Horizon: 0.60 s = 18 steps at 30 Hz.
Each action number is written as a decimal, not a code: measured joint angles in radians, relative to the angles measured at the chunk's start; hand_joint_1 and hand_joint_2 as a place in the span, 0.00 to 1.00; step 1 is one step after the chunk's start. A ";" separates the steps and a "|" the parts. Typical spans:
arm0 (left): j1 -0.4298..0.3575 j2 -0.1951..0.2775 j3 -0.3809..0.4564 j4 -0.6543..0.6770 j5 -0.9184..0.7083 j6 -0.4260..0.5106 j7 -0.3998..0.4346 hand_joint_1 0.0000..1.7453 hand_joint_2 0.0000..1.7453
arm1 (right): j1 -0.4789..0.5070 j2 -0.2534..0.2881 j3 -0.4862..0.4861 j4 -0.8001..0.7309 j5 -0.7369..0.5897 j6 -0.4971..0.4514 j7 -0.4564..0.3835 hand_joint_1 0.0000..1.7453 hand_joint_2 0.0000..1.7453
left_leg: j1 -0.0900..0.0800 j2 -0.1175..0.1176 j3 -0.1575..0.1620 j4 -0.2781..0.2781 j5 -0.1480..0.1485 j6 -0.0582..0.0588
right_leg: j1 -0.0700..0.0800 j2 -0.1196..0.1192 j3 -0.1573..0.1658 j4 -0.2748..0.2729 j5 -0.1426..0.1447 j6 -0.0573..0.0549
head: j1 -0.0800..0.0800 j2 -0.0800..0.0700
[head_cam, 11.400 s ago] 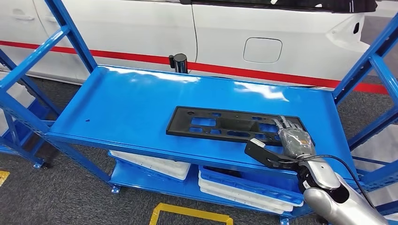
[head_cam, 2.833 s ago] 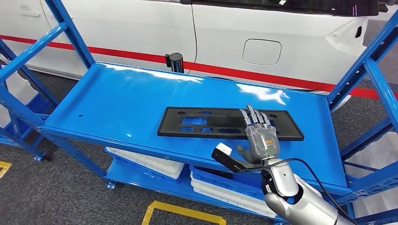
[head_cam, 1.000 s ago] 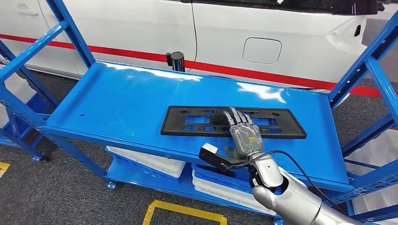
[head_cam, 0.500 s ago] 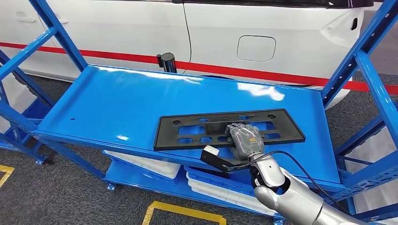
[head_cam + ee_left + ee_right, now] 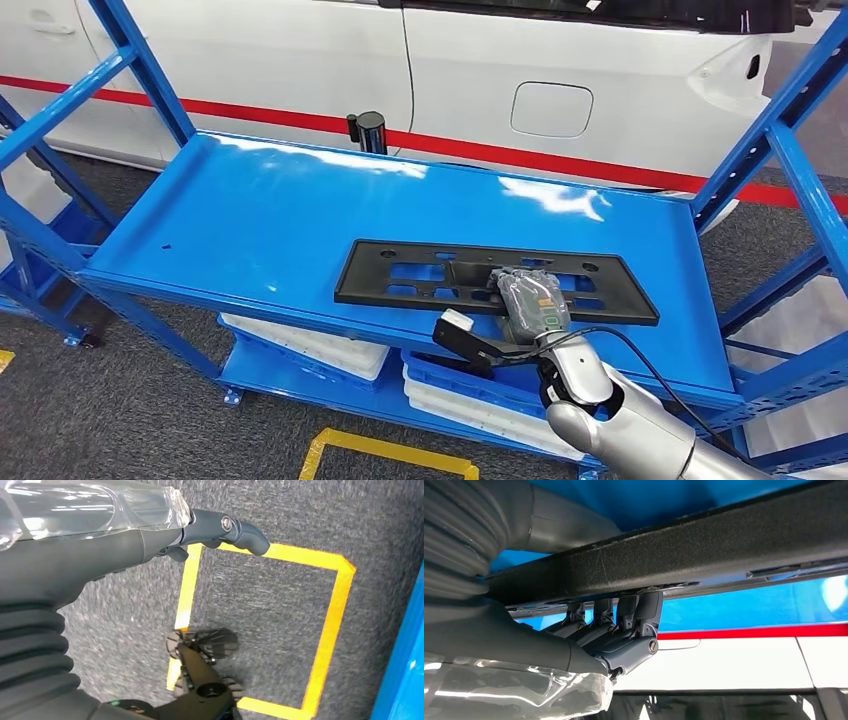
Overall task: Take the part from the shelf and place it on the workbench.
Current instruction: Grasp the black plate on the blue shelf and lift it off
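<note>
On the blue shelf (image 5: 250, 225) in the head view, the black part (image 5: 430, 280) lies flat near the front edge, and the right robot hand (image 5: 530, 302) grips its near rim; a white car (image 5: 560, 80) stands behind. From the right wrist view, fingers (image 5: 634, 615) curl against the part's edge (image 5: 704, 550), thumb opposite. Over grey carpet (image 5: 270, 610) with yellow tape (image 5: 330, 630), the left robot hand (image 5: 150, 535) hangs released, holding nothing.

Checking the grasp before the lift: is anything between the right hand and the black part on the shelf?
Nothing visible: the right hand already grips the black part, fingers hooked over its near edge.
</note>
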 joint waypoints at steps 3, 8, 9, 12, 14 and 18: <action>0.002 0.000 0.000 0.000 0.004 0.015 0.010 0.00 1.00 | 0.012 -0.006 0.000 -0.013 0.019 -0.019 0.017 1.00 1.00 | 0.000 0.000 -0.001 0.001 0.000 0.003 | -0.001 0.000 -0.074 0.161 -0.058 0.004 | 0.002 0.000; 0.001 0.000 0.000 0.000 0.021 0.030 0.026 0.00 1.00 | 0.012 -0.023 -0.027 -0.066 0.104 -0.078 0.066 1.00 1.00 | -0.005 -0.001 0.002 0.006 -0.006 -0.007 | -0.002 -0.002 0.054 -0.102 0.071 -0.001 | 0.003 0.000; 0.001 0.000 0.000 0.000 0.023 0.033 0.029 0.00 1.00 | 0.012 -0.026 -0.037 -0.080 0.124 -0.087 0.075 1.00 1.00 | -0.007 0.000 0.001 0.008 -0.007 -0.012 | -0.001 -0.002 0.065 -0.129 0.076 -0.004 | 0.002 0.000; 0.001 0.002 0.000 0.000 0.023 0.037 0.032 0.00 1.00 | 0.011 -0.033 -0.063 -0.119 0.149 -0.094 0.088 1.00 1.00 | -0.006 0.000 -0.004 0.011 -0.011 -0.026 | -0.001 0.000 0.065 -0.138 0.077 -0.018 | 0.002 0.000; 0.001 0.003 0.000 0.000 0.025 0.038 0.032 0.00 1.00 | 0.012 -0.035 -0.076 -0.140 0.162 -0.100 0.093 1.00 1.00 | -0.001 0.000 -0.030 0.070 -0.048 -0.040 | -0.006 -0.001 0.065 -0.141 0.080 -0.028 | -0.001 0.000; 0.003 0.004 0.000 0.000 0.048 0.056 0.048 0.00 1.00 | 0.017 -0.041 -0.107 -0.187 0.261 -0.146 0.123 1.00 1.00 | 0.012 0.000 -0.141 0.305 -0.140 -0.061 | -0.006 -0.002 0.063 -0.140 0.080 -0.036 | -0.006 0.000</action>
